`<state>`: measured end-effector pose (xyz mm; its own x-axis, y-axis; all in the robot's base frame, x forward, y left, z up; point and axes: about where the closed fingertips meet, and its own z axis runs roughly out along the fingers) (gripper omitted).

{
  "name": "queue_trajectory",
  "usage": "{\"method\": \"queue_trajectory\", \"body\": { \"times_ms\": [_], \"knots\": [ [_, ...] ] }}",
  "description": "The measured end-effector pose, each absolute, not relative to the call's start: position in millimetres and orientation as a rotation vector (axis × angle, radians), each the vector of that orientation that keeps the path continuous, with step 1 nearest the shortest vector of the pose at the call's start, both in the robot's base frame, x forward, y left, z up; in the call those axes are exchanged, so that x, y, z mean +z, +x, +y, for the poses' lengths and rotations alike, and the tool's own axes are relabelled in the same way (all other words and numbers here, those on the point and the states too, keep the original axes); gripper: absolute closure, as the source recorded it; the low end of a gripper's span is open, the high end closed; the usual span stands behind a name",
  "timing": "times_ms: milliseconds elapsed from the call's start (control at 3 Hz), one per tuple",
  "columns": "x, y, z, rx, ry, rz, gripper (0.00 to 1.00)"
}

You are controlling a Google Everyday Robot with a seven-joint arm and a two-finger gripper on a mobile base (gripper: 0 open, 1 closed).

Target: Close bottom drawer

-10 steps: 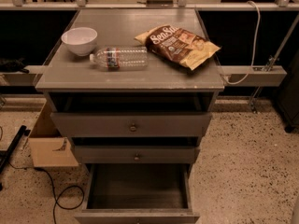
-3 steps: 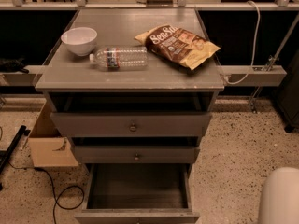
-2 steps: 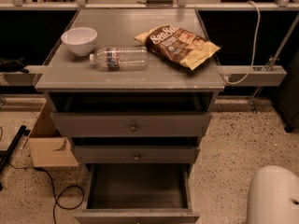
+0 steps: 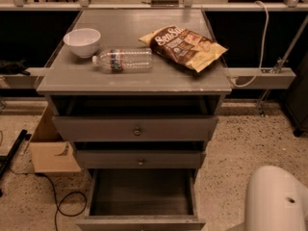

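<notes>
"At six o'clock, low on the cabinet, where does the bottom drawer (image 4: 142,195) stand?"

"Pulled far out toward the camera, its inside bare and its front panel cut by the lower edge of the picture. The middle drawer (image 4: 140,159) sits just above it, the top drawer (image 4: 136,128) above that. Both stand out a little from the frame, with a dark gap over each."

"And the hand?"

"Out of view, so I cannot tell whether it is spread or pressed together. Only a white rounded arm shell (image 4: 276,201) shows at five o'clock, near the drawer's right side and apart from it."

"What lies on the tabletop (image 4: 144,81)?"

"A white bowl (image 4: 82,42) at ten o'clock, a clear bottle (image 4: 122,60) on its side just beside it, and a chip bag (image 4: 185,47) toward two o'clock. At eight o'clock on the speckled floor (image 4: 231,148) a cardboard box (image 4: 50,150) stands against the cabinet, with a dark cable (image 4: 57,201) looped below it."
</notes>
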<state>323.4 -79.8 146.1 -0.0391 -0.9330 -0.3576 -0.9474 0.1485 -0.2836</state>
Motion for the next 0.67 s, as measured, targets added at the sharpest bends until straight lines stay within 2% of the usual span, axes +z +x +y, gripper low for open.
{"method": "queue_trajectory", "body": {
  "times_ms": [667],
  "knots": [
    [141.0,366.4,-72.4,-0.05,-1.771,1.969,1.0]
  ]
}}
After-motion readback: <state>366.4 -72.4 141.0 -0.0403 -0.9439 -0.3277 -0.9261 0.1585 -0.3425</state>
